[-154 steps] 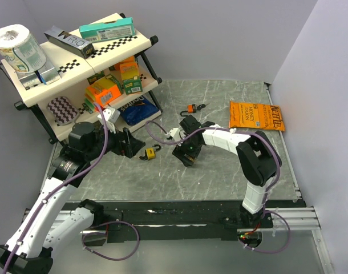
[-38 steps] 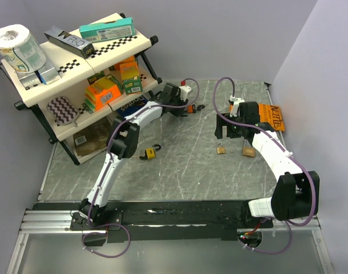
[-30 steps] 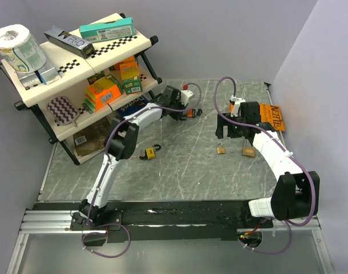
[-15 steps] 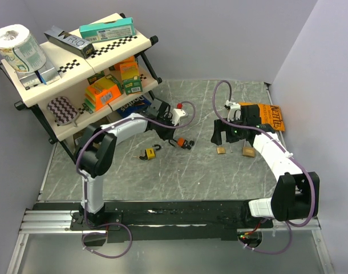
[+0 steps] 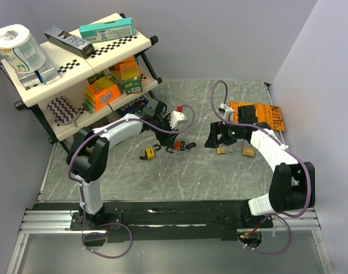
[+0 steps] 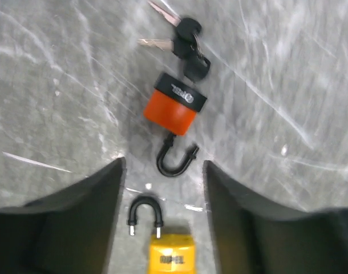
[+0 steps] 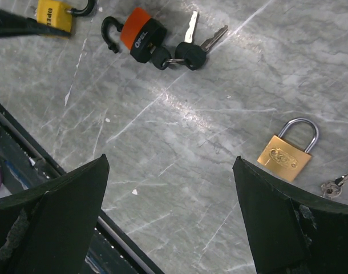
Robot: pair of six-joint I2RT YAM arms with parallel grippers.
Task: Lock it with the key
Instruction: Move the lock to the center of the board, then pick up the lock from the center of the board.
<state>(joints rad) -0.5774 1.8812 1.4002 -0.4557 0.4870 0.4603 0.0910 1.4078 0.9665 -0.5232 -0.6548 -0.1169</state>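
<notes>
The orange padlock (image 6: 175, 108) lies on the marble bench (image 6: 288, 85), shackle swung open, its keys (image 6: 188, 43) bunched at the black end; the left tool (image 6: 162, 171) hovers over it, fingers parted and holding nothing; the right tool (image 7: 171, 165) stands wide and empty near a brass padlock (image 7: 285, 153). The risks: a descending finger may snag the yellow padlock (image 6: 171, 257) just beside the shackle; the unheld lock may skid when pressed; a key turned before the shackle seats would lock nothing.

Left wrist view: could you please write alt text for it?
An orange padlock, shackle open and keys attached, lies on a marble table just beyond the open end effector. A yellow padlock sits between its fingers.
</notes>
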